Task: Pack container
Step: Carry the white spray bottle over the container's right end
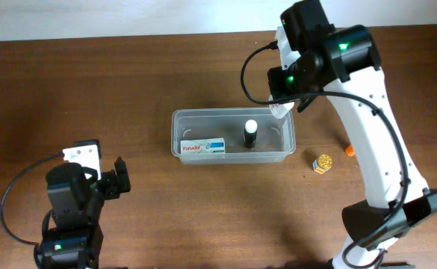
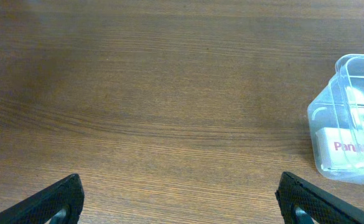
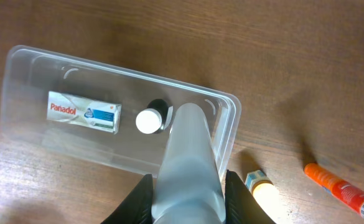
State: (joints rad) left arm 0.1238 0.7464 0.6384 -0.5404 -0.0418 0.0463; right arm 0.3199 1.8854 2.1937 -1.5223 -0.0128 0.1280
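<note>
The clear plastic container (image 1: 233, 137) sits mid-table. Inside it lie a white Panadol box (image 1: 203, 147) and an upright dark bottle with a white cap (image 1: 250, 133). In the right wrist view the container (image 3: 20, 93) holds the box (image 3: 84, 110) and the bottle (image 3: 149, 121). My right gripper (image 3: 188, 202) is shut on a frosted translucent bottle (image 3: 188, 162), held above the container's right end (image 1: 281, 112). My left gripper (image 2: 182, 199) is open and empty, well above bare wood left of the container (image 2: 350, 118).
On the table right of the container lie a small yellow-capped bottle (image 1: 322, 163) and an orange tube (image 1: 349, 150). In the right wrist view they show as the yellow-capped bottle (image 3: 266, 193) and the orange tube (image 3: 340, 186).
</note>
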